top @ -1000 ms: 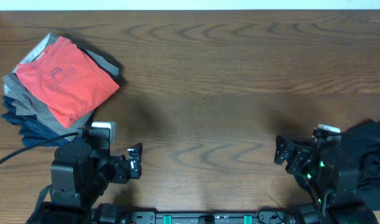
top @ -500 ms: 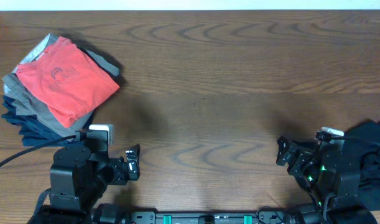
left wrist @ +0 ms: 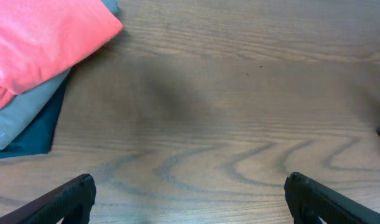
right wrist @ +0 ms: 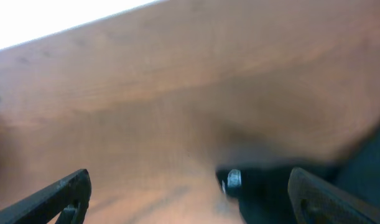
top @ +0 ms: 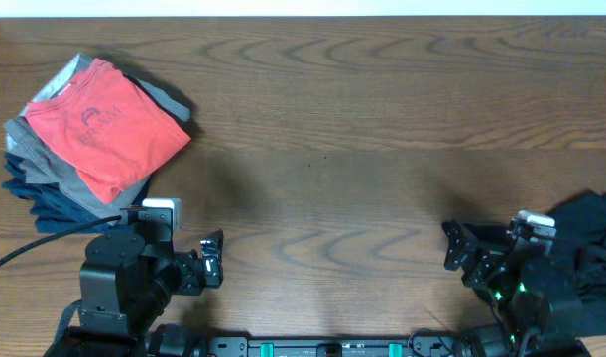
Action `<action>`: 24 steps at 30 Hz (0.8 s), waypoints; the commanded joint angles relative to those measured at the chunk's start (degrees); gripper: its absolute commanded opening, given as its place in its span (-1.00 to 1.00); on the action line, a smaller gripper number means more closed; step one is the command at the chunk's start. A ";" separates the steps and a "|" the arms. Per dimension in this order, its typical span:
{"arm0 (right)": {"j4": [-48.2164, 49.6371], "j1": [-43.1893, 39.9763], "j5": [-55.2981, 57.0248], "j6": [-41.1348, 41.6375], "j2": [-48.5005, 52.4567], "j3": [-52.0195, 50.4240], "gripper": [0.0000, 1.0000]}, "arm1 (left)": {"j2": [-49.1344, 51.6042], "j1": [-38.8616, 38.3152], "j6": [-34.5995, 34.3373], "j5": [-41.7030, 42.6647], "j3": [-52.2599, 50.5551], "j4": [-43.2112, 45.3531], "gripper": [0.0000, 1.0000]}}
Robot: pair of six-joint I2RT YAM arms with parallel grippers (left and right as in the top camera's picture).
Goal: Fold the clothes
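A folded coral-red T-shirt (top: 102, 121) tops a stack of folded clothes, grey (top: 47, 159) and navy (top: 55, 203), at the table's left; its corner shows in the left wrist view (left wrist: 40, 37). A crumpled black garment (top: 592, 248) lies at the right edge and shows blurred with a small white mark in the right wrist view (right wrist: 264, 186). My left gripper (top: 215, 256) is open and empty at the front left, apart from the stack. My right gripper (top: 453, 248) is open and empty at the front right, next to the black garment.
The wooden table (top: 342, 129) stretches between the two arms. A black cable (top: 35, 243) runs from the left arm toward the left edge. A white strip borders the table's far edge.
My right arm has stayed at the front right, next to the black garment. The left arm and the folded stack have barely moved.
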 commanded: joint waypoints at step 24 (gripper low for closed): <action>43.25 -5.33 -3.87 -24.00 -15.10 -32.96 0.98 | -0.24 -0.13 0.31 -0.52 -0.11 0.02 0.96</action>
